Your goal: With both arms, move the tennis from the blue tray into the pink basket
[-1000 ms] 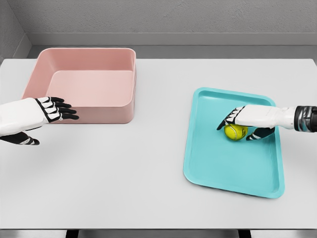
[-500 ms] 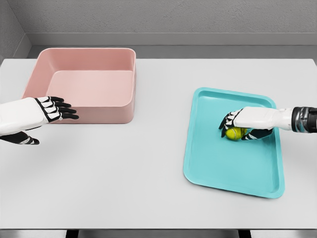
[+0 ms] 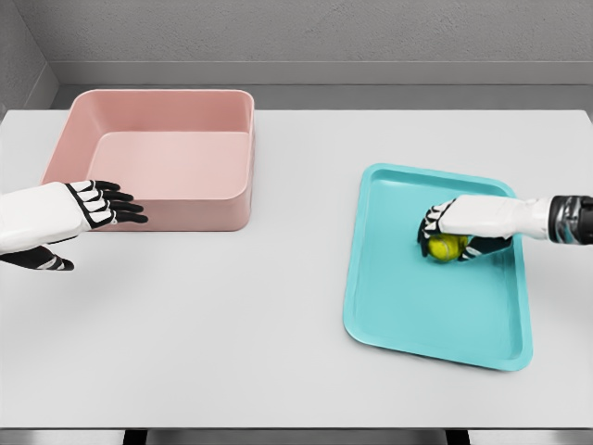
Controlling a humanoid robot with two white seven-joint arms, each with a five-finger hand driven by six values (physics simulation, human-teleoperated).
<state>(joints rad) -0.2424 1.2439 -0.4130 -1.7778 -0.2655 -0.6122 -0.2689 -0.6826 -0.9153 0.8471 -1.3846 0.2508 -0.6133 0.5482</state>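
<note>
On the white table (image 3: 278, 306), right hand (image 3: 468, 222) grips tennis ball (image 3: 445, 247).

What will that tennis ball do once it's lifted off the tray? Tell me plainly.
The tennis ball is round, so it would likely roll across the flat blue tray if released. It looks small under the right hand, so probably light. Its fingers curl round it, suggesting a firm hold.

On the white worktop (image 3: 278, 306), the right robot hand (image 3: 460, 227) wraps its fingers over the yellow tennis ball (image 3: 445, 247) in the blue tray (image 3: 417, 315). The left robot hand (image 3: 69, 215), fingers extended, hovers beside the pink basket (image 3: 157, 153).
</note>
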